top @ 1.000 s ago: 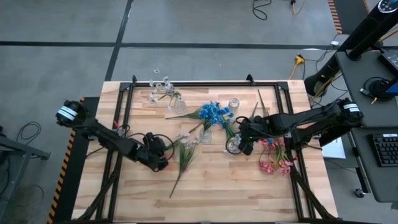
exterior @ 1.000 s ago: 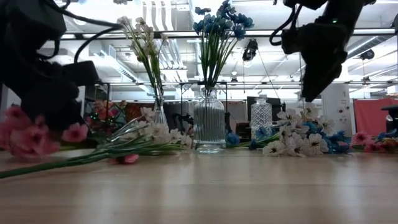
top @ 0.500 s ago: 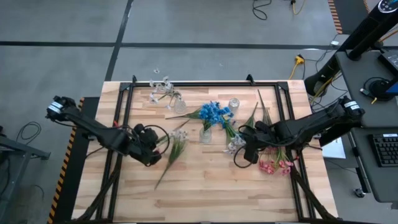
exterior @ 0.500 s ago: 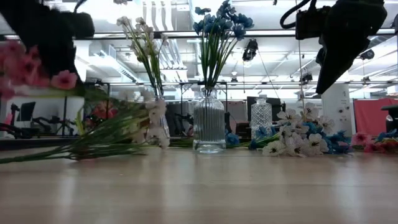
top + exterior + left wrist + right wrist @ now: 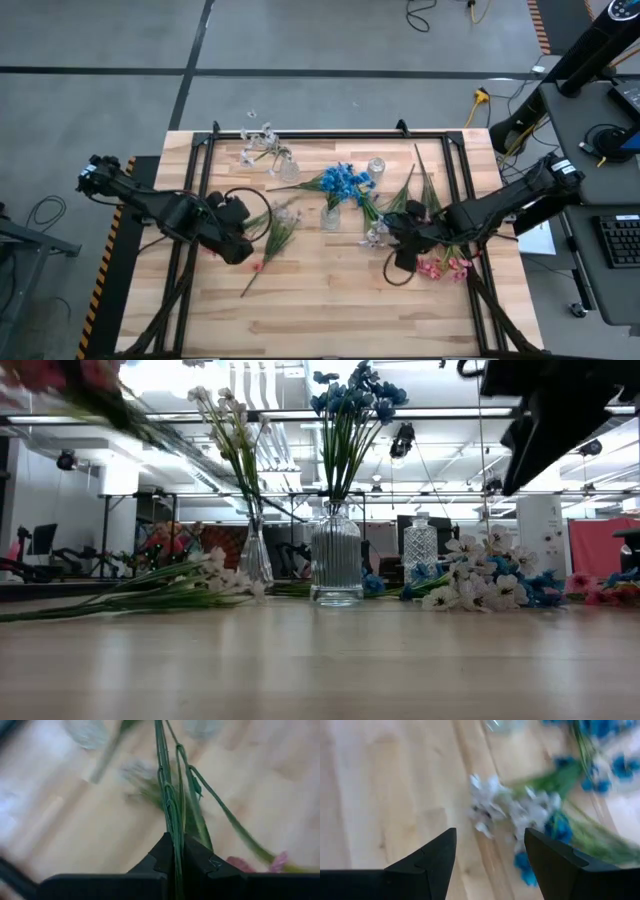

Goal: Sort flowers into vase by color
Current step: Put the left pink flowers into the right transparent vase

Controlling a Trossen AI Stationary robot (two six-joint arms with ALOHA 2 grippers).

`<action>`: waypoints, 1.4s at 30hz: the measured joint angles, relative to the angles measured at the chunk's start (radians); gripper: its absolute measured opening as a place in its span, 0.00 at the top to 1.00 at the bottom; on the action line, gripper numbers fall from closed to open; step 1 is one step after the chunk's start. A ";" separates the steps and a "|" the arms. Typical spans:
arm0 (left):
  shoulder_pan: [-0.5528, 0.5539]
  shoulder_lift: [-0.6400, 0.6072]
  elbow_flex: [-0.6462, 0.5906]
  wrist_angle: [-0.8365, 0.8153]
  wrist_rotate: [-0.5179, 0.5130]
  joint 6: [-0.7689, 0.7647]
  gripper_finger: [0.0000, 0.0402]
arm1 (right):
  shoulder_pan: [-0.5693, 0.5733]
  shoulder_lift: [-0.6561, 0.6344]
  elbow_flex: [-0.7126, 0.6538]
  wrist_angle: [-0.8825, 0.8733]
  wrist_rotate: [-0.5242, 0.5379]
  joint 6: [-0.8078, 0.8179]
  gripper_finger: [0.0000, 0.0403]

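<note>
My left gripper (image 5: 245, 243) is over the table's left middle, shut on thin green stems (image 5: 175, 795). Blurred pink blossoms (image 5: 45, 375) show high up in the low view. A white-blossomed spray (image 5: 272, 232) lies flat on the wood beside that gripper. My right gripper (image 5: 405, 255) hangs open above a loose heap of white and blue sprays (image 5: 520, 812) and touches nothing. Blue flowers stand in a ribbed glass vase (image 5: 337, 565). White flowers stand in a slimmer vase (image 5: 255, 550). My left gripper pinches several thin green stems (image 5: 173, 827) between its two fingers (image 5: 200, 860). The stems run on past the fingertips, roughly in line with the fingers. The pink blossom end (image 5: 45, 375) is raised well above the table, with the spray tilted. Which stretch of the stems the fingers have, I cannot tell.
A small empty crystal vase (image 5: 376, 167) stands right of the blue vase. Loose pink sprays (image 5: 440, 262) lie near the table's right side, under the right arm. The held spray's pink blossoms show by the left gripper. Bare wood (image 5: 330, 310) runs along the near edge.
My left gripper has moved toward the table's left edge and up, lifting the pink blossoms from table height to high in the low view. The white spray has slid left along the table. My right gripper has risen and moved toward the near edge.
</note>
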 joint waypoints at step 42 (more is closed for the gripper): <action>-0.192 0.620 0.672 0.075 0.031 0.003 0.98 | 0.126 0.574 0.432 0.760 0.210 -0.755 0.43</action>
